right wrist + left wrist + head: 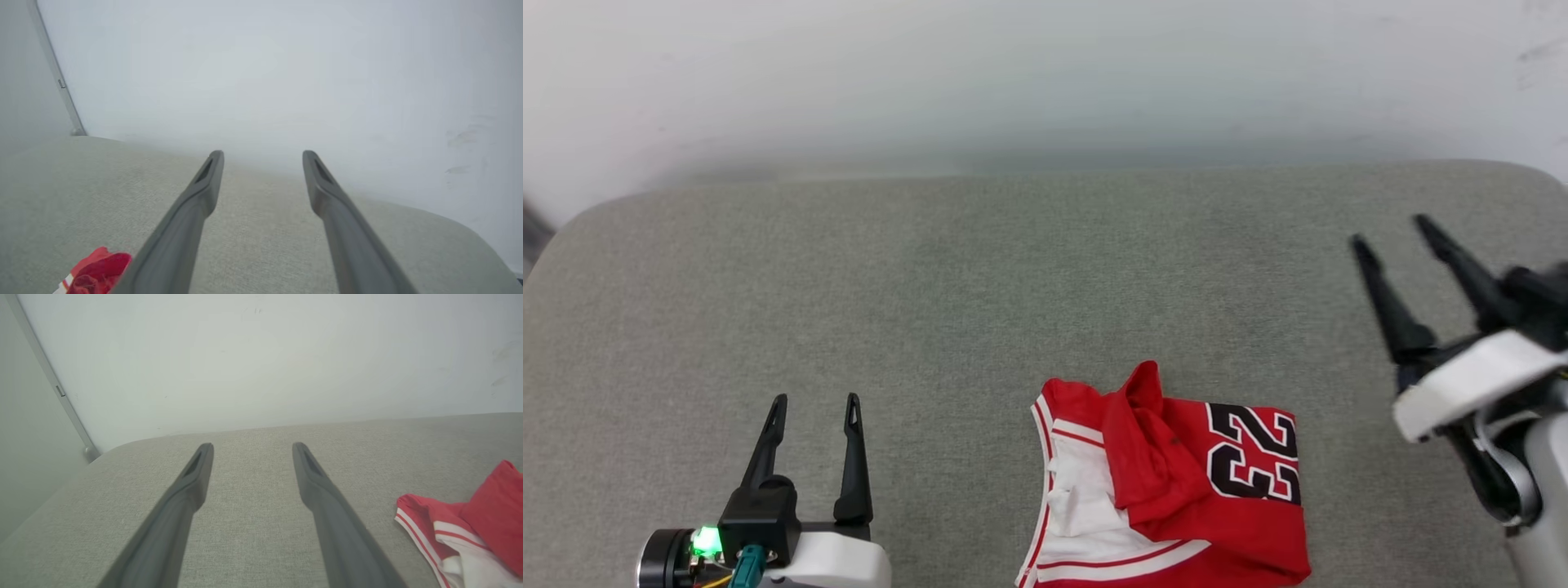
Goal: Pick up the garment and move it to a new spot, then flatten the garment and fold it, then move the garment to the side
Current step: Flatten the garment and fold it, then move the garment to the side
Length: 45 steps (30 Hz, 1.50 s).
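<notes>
Roughly folded red cloth jersey with white trim on a grey fabric cushion (1013, 286).
The left gripper (815, 398) sits left of it, the right gripper (1389, 230) right of it; both spread wide, empty, apart from the shirt.

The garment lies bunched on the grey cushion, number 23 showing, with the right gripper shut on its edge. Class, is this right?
No. The right gripper is open and clear of the garment, as the head view shows. The rest of the statement holds.
</notes>
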### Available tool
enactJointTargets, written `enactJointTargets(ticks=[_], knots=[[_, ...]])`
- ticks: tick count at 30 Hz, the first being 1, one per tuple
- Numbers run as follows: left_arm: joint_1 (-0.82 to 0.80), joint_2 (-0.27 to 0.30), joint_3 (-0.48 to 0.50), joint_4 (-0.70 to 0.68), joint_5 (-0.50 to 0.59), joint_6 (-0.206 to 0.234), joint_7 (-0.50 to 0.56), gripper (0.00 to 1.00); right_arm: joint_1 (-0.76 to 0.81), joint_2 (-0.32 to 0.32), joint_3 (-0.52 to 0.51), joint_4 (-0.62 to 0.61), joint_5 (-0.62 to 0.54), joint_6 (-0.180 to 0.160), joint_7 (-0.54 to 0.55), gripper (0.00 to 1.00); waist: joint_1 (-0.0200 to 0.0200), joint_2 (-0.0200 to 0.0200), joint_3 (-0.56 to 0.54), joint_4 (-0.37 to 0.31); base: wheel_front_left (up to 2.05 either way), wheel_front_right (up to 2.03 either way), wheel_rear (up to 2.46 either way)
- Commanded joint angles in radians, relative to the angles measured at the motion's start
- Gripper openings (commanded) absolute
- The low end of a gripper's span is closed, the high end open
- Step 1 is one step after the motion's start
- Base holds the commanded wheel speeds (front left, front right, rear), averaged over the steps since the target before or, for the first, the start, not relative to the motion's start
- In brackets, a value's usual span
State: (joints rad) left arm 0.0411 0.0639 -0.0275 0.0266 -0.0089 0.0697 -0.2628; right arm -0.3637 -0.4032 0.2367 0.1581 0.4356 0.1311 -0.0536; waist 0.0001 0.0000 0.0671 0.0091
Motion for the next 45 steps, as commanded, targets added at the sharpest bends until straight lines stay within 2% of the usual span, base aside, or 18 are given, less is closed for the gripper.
enactJointTargets(ticks=[1, 2, 5, 6, 7, 11, 17, 21, 35, 40, 45], knots=[[0.017, 0.006, 0.002, -0.002, 0.000, -0.003, -0.003, 1.00, 0.044, 0.031, -0.053, -0.010, -0.038, -0.001, -0.050, 1.00, -0.0001, 0.0000, -0.014, -0.010, 0.00, 0.00, 0.00], [0.017, 0.006, 0.002, -0.002, 0.000, -0.003, -0.003, 1.00, 0.044, 0.031, -0.053, -0.010, -0.038, -0.001, -0.050, 1.00, -0.0001, 0.0000, -0.014, -0.010, 0.00, 0.00, 0.00], [0.028, 0.007, 0.007, -0.005, -0.001, -0.004, -0.003, 1.00, 0.105, 0.070, -0.140, -0.028, -0.097, -0.001, -0.131, 1.00, -0.0001, 0.0000, -0.028, -0.018, 0.00, 0.00, 0.00], [0.034, 0.007, 0.008, -0.005, -0.001, -0.005, -0.003, 1.00, 0.151, 0.103, -0.185, -0.043, -0.126, -0.001, -0.164, 1.00, -0.0001, 0.0000, -0.035, -0.021, 0.00, 0.00, 0.00], [0.034, 0.007, 0.008, -0.005, -0.001, -0.005, -0.003, 1.00, 0.151, 0.103, -0.185, -0.043, -0.126, -0.001, -0.164, 1.00, -0.0001, 0.0000, -0.035, -0.021, 0.00, 0.00, 0.00], [0.041, 0.006, 0.012, -0.011, -0.004, -0.006, -0.003, 1.00, 0.240, 0.171, -0.249, -0.081, -0.167, -0.001, -0.200, 1.00, -0.0001, 0.0000, -0.047, -0.022, 0.00, 0.00, 0.00], [0.057, 0.003, 0.016, -0.021, -0.010, -0.010, -0.003, 1.00, 0.368, 0.262, -0.281, -0.121, -0.209, -0.001, -0.211, 1.00, -0.0001, 0.0000, -0.061, -0.018, 0.00, 0.00, 0.00], [0.067, 0.001, 0.019, -0.025, -0.010, -0.014, -0.003, 1.00, 0.436, 0.301, -0.289, -0.150, -0.214, -0.001, -0.211, 1.00, -0.0001, 0.0000, -0.067, -0.013, 0.00, 0.00, 0.00], [0.093, -0.005, 0.031, -0.036, -0.017, -0.026, -0.003, 1.00, 0.569, 0.344, -0.308, -0.195, -0.214, -0.001, -0.212, 1.00, -0.0001, 0.0000, -0.081, 0.003, 0.00, 0.00, 0.00], [0.092, -0.006, 0.033, -0.035, -0.017, -0.030, -0.003, 1.00, 0.548, 0.346, -0.303, -0.202, -0.225, -0.001, -0.212, 1.00, -0.0001, 0.0000, -0.080, 0.002, 0.00, 0.00, 0.00], [0.087, -0.008, 0.034, -0.031, -0.017, -0.033, -0.003, 1.00, 0.478, 0.304, -0.311, -0.223, -0.236, -0.001, -0.212, 1.00, -0.0001, 0.0000, -0.080, 0.002, 0.00, 0.00, 0.00]])
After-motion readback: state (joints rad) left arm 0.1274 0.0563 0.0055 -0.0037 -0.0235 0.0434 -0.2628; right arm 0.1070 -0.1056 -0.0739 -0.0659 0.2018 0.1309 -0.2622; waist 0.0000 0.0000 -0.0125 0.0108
